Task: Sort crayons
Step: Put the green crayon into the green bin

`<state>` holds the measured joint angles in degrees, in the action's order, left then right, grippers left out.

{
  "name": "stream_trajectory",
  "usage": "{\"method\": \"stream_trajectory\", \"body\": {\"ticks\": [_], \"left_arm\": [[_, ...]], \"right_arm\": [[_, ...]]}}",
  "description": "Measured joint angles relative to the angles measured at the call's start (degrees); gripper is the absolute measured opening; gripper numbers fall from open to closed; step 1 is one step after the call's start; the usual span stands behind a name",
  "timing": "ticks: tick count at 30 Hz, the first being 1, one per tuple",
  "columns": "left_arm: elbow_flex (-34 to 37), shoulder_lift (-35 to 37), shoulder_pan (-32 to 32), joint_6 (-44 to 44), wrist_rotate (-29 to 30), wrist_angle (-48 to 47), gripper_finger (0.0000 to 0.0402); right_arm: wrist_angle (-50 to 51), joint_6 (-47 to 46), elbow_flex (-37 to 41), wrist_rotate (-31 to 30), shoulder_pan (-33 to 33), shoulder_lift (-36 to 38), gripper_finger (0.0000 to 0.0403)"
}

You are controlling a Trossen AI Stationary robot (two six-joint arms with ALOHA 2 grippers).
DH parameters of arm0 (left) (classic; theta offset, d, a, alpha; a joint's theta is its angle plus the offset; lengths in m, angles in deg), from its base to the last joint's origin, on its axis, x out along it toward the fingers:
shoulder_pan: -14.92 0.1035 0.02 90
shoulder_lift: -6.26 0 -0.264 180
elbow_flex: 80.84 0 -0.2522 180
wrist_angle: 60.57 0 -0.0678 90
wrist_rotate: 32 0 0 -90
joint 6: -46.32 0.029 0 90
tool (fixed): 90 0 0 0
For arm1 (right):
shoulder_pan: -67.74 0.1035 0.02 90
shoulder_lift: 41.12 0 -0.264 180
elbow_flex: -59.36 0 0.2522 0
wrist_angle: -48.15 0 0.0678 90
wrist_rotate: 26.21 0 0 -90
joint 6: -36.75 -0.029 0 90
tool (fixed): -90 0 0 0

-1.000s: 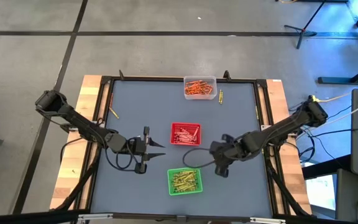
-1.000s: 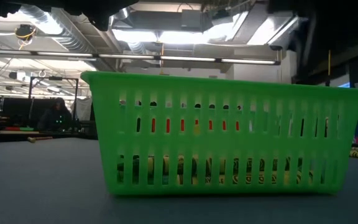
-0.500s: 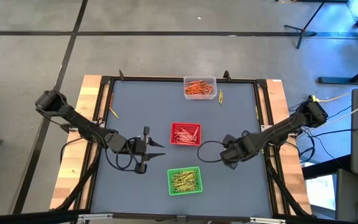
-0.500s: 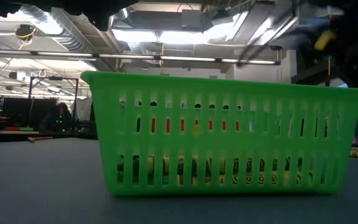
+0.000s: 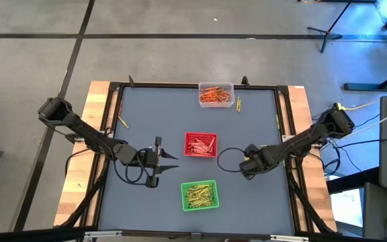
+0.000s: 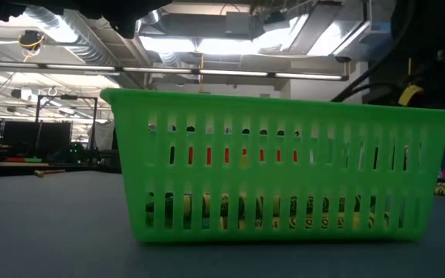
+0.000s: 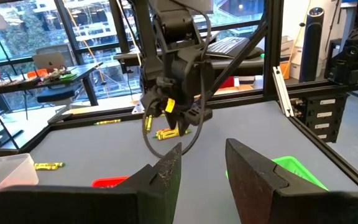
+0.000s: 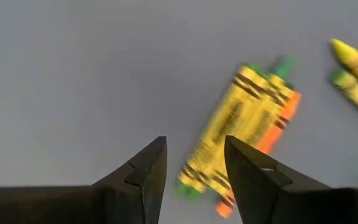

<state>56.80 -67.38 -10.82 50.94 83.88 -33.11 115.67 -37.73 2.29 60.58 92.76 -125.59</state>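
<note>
The right arm's fingers (image 8: 194,177) stand parted with nothing between them, pointing down at the grey worktop (image 8: 73,68); just past their tips lies a small bundle of crayons (image 8: 241,134), yellow paper wrappers with dark bands, a green tip and an orange one showing at the ends, and two more yellow-green crayons (image 8: 353,78) lie a little further off. From above, this right gripper (image 5: 249,163) sits right of the red tray (image 5: 200,144), a cable looping beside it. The left arm's fingers (image 7: 207,168) are also apart and hold nothing; that gripper (image 5: 160,163) hovers left of the red tray, facing across the worktop toward the other arm.

Nearest the front edge, the green tray (image 5: 199,195) holds a heap of yellow-green crayons, their yellow wrappers glimpsed through the slots of its wall (image 6: 284,177) in the low view. The red tray in the middle holds pale pink crayons. At the far edge, the clear tray (image 5: 216,94) holds orange ones. Loose yellow crayons lie beside it (image 5: 239,103), one near the left frame (image 5: 122,123) and one near the right frame (image 5: 277,122)
</note>
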Motion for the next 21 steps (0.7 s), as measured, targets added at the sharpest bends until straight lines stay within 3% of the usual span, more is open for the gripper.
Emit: {"method": "stream_trajectory", "body": {"ticks": [8,21], "left_arm": [[0.0,0.0,0.0,0.0,0.0,0.0,0.0110],[0.0,0.0,0.0,0.0,0.0,0.0,0.0110]], "right_arm": [[-2.7,2.0,1.9,0.8,-3.5,0.0,0.0158],[-7.5,3.0,5.6,1.9,-3.7,0.3,0.0158]]}}
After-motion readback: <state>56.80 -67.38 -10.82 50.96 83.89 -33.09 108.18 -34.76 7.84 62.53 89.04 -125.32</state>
